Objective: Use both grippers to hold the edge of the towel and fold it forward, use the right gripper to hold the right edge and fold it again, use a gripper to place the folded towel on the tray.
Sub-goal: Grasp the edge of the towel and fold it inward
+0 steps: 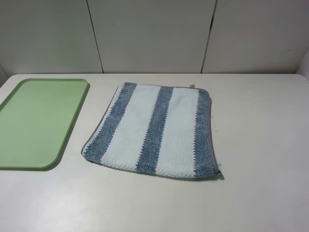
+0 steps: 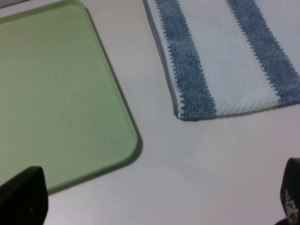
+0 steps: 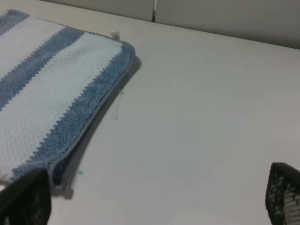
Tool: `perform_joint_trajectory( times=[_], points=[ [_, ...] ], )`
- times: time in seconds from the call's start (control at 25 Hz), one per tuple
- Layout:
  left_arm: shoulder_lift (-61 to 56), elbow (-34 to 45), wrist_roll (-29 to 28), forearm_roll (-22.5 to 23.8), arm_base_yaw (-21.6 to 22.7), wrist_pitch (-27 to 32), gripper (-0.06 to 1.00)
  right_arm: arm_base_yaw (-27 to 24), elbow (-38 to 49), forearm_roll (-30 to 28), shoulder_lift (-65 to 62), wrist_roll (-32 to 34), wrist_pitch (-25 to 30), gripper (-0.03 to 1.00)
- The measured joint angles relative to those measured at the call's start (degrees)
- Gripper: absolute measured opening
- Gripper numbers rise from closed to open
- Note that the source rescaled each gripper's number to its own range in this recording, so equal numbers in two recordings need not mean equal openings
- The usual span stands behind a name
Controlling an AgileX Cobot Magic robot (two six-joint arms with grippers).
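A blue-and-white striped towel (image 1: 154,130) lies flat on the white table, just right of a green tray (image 1: 38,121). Neither gripper shows in the exterior high view. In the left wrist view my left gripper (image 2: 157,201) is open and empty, its dark fingertips (image 2: 21,197) wide apart above bare table, near the towel's near left corner (image 2: 187,110) and the tray's corner (image 2: 126,140). In the right wrist view my right gripper (image 3: 154,199) is open and empty above bare table, beside the towel's right edge (image 3: 89,117).
The white table (image 1: 260,145) runs to a white panelled wall (image 1: 154,34) at the back. The tray holds nothing. A small white tag (image 3: 115,34) sticks out at the towel's far right corner.
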Motion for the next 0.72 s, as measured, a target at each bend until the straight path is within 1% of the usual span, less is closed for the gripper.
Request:
perform_joint_trajectory(
  times=[0.72],
  points=[
    [0.0, 0.0, 0.0, 0.0, 0.0, 0.0, 1.00, 0.0, 0.0, 0.0, 0.0, 0.0, 0.0, 1.00]
  ],
)
